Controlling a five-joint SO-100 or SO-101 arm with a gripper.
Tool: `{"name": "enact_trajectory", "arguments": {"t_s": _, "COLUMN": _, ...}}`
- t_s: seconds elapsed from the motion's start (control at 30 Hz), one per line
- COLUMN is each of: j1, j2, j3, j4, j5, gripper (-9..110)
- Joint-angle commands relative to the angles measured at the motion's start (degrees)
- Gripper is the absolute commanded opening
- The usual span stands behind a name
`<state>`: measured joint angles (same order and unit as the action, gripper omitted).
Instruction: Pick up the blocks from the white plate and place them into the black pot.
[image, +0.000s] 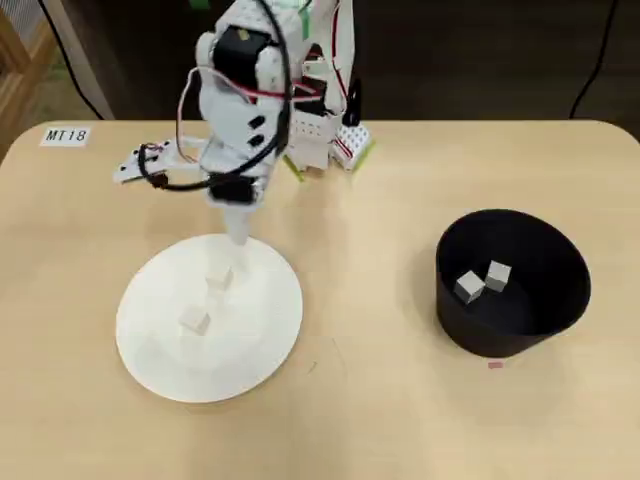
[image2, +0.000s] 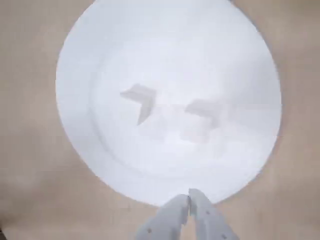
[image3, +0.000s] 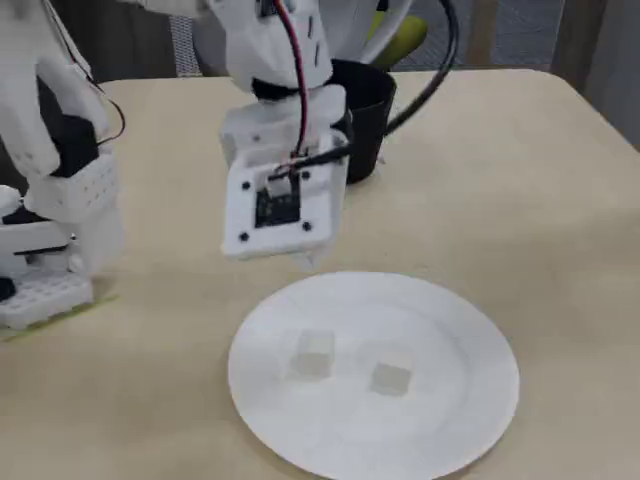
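Two blocks (image: 219, 277) (image: 195, 321) sit on the white plate (image: 260, 340), apart from each other, both inside its flat centre; in the fixed view they show as faint off-white cubes (image3: 314, 353) (image3: 390, 377) side by side on the plate (image3: 470, 400). Two more blocks (image: 468, 286) (image: 498, 274) lie at the bottom of the black pot (image: 560, 300), just beside each other, maybe touching. Pot stands upright on the beige table (image: 400, 420), well apart from the plate, on the right in the overhead view. Gripper (image2: 189, 197) hangs above the plate's rim (image2: 75, 110), tips pointing down, fingers (image2: 172, 210) pressed together with nothing between them. Wrist view is blurred; the two plate blocks (image2: 142, 102) (image2: 202, 112) show only as soft grey shapes ahead of the fingertips. In the overhead view the arm (image: 245, 110) leans out from its base (image: 325, 140) at the table's back edge, gripper tip (image: 237, 232) over the plate's far rim. A label reading MT18 (image: 66, 135) is stuck at the table's back-left corner.
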<state>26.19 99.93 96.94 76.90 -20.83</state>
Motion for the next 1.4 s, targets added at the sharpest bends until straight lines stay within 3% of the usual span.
{"name": "enact_trajectory", "arguments": {"t_s": 0.0, "j1": 1.58, "j2": -5.63, "j3": -8.44, "j4": 1.41, "j5": 1.67, "gripper": -2}}
{"name": "enact_trajectory", "arguments": {"t_s": 0.27, "j1": 1.93, "j2": -21.27, "j3": -23.47, "j4": 5.89, "j5": 3.43, "gripper": -1}}
{"name": "enact_trajectory", "arguments": {"t_s": 0.43, "j1": 1.93, "j2": -25.05, "j3": -26.81, "j4": 6.24, "j5": 2.72, "gripper": 18}}
{"name": "enact_trajectory", "arguments": {"t_s": 0.63, "j1": 1.67, "j2": -27.42, "j3": -26.98, "j4": 7.73, "j5": 3.34, "gripper": 28}}
{"name": "enact_trajectory", "arguments": {"t_s": 1.37, "j1": 1.58, "j2": -39.2, "j3": -37.27, "j4": 10.46, "j5": 8.88, "gripper": 35}}
